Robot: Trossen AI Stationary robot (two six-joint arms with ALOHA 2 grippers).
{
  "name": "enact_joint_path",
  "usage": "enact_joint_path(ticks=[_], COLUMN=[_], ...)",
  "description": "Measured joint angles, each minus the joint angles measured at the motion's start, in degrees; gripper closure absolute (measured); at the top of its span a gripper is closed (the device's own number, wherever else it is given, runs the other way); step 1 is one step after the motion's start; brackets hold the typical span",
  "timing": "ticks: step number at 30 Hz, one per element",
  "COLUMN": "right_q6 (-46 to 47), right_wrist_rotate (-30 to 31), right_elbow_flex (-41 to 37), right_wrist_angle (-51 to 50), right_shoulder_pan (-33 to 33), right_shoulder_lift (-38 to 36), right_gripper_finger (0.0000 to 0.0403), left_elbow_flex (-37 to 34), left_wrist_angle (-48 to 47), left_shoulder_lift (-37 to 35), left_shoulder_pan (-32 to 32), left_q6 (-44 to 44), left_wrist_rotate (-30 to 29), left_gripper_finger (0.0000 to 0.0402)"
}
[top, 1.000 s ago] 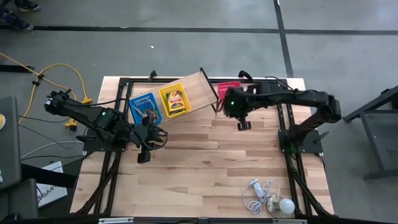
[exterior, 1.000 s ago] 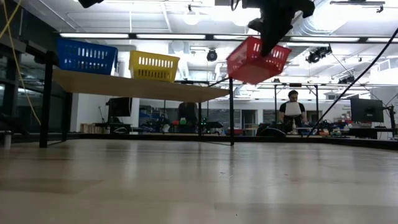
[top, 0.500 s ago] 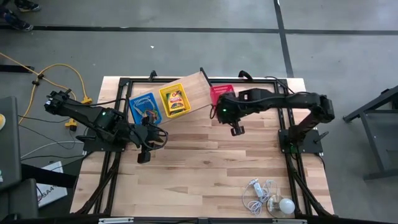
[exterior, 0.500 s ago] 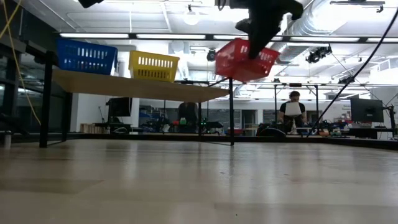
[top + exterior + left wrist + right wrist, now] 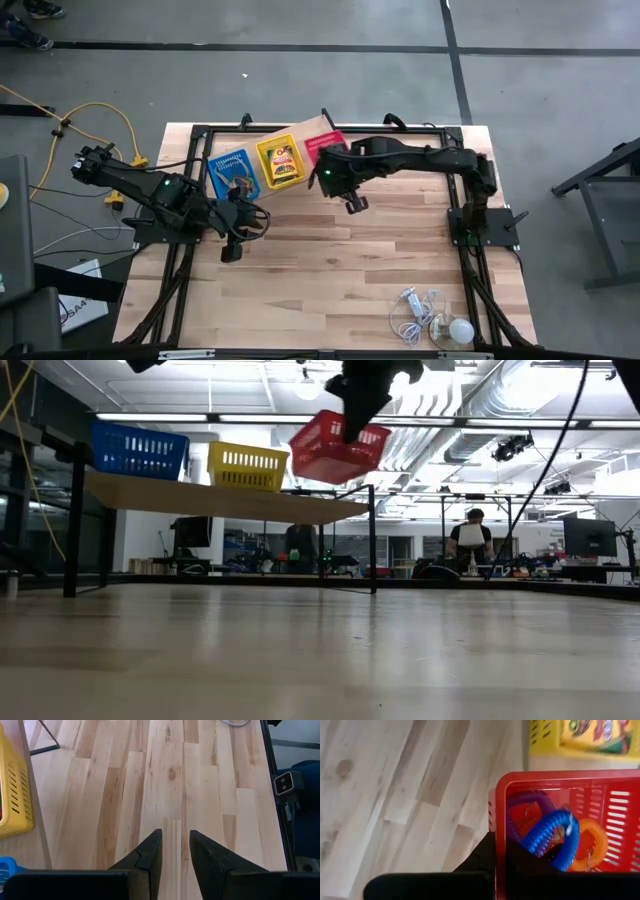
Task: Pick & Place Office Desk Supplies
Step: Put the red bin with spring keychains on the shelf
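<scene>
**Red basket carried in the air toward the raised board**

Going left to right in the overhead view, we first meet the left gripper (image 5: 231,252) at centre left, hanging over the bare table (image 5: 330,270) with its fingers narrowly parted and nothing between them; we judge it is waiting. Just above it, in the upper middle, the wooden board (image 5: 300,135) stands raised on black legs, apparently serving as a shelf. On it sit the blue basket (image 5: 233,170) and, to its right, the yellow basket (image 5: 281,162) with the crayon box (image 5: 284,160) inside. The box's printing is too small to read.

Right of these, the right gripper (image 5: 325,168) is clamped on the rim of the red basket (image 5: 339,448), lifted clear and tilted. Coiled bands (image 5: 555,837) lie inside it. We judge it is headed for the free spot beside the yellow one.

At lower right lies a white bulb (image 5: 460,330) with cord.
</scene>
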Motion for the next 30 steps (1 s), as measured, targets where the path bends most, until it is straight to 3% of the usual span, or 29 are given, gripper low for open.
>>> enact_joint_path(ticks=[7, 30], right_q6=[-2.40, -9.18], right_wrist_rotate=[0.04, -7.72], right_elbow_flex=[4.35, 4.46], right_wrist_angle=[0.21, 7.37], right_shoulder_pan=[-1.27, -7.54], right_shoulder_lift=[3.55, 7.79], right_gripper_finger=[0.0399, 0.0399], left_elbow_flex=[0.00, 0.00], left_wrist_angle=[0.02, 0.41], left_shoulder_lift=[0.00, 0.00], left_shoulder_pan=[0.00, 0.02], left_q6=[0.00, 0.00], left_wrist_rotate=[-0.02, 0.00], left_gripper_finger=[0.0308, 0.0308])
